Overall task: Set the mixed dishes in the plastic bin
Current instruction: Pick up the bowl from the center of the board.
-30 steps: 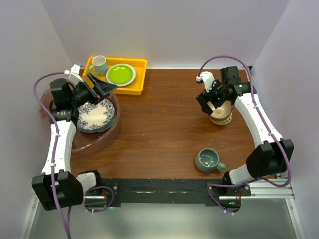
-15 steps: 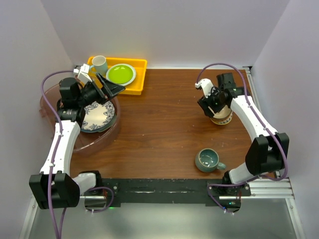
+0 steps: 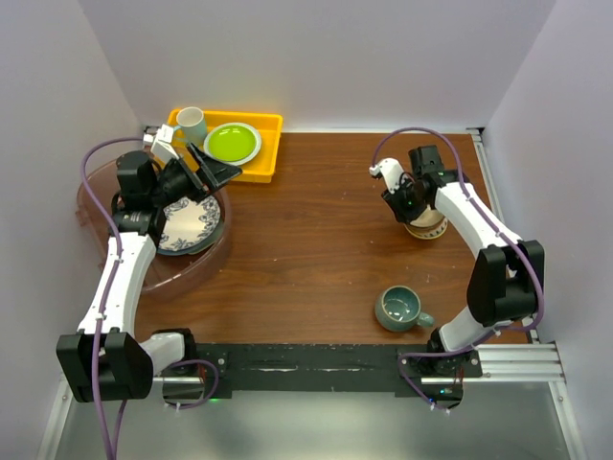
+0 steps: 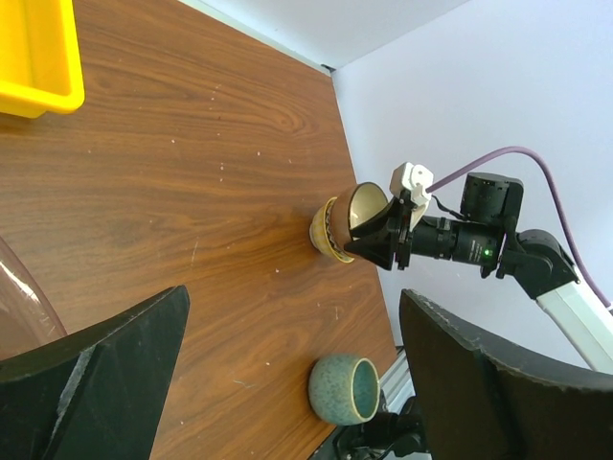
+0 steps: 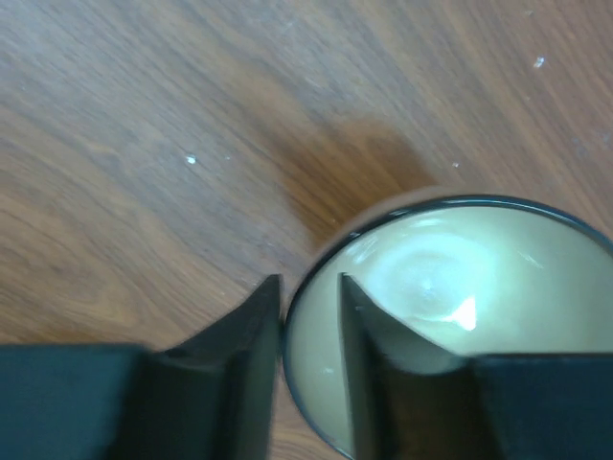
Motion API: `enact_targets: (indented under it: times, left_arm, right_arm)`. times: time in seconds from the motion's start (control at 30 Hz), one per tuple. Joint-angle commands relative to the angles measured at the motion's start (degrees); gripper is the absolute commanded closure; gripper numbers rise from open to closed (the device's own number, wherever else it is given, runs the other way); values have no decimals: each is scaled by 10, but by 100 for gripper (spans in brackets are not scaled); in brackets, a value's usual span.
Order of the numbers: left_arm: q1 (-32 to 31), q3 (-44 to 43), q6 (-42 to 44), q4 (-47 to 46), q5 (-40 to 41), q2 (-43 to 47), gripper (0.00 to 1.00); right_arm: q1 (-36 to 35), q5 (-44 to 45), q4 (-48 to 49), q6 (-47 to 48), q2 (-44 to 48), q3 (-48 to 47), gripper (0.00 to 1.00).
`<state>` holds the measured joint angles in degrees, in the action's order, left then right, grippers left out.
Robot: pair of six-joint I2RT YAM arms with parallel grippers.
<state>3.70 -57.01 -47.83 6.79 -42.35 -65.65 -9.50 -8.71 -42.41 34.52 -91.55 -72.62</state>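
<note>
At far left, the plastic bin [image 3: 196, 268] sits on the bench [image 3: 316, 220] with a blue-rimmed plate [image 3: 192, 222] lying inside it. The left hand [image 3: 222, 182] hovers over the bin's far side, fingers spread wide and holding nothing, its arm bent above the bin. Just behind the bin is a yellow tray [image 3: 270, 126].

Well to the right of the bin, toward the bench's near edge, stands a teal mug [image 3: 397, 307], which neither hand touches. Farther right, and the dish most distant from the bin, is the cream-tan bowl [image 3: 431, 228], mouth up and directly under the right hand [image 3: 404, 203]. That arm arches over it from the right and points the hand steeply down.

The wrist view shows one finger inside the rim and one outside, set close together. They do not yet pinch the rim. The right arm is plainly the nearer, and any carry must run leftward across open bench to the bin.
</note>
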Motion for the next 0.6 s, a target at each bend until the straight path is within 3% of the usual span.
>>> enact_targets:
  times: [0.0,0.3,0.57]
  left_arm:
    - [-2,1,-9,-32,1,4,4]
    - [-3,1,-11,-33,0,6,4]
    - [-3,0,-12,-32,2,9,5]
  right_arm:
    - [4,18,22,20,8,7,74]
    - [5,23,21,27,14,13,98]
    - [4,28,24,29,50,6,100]
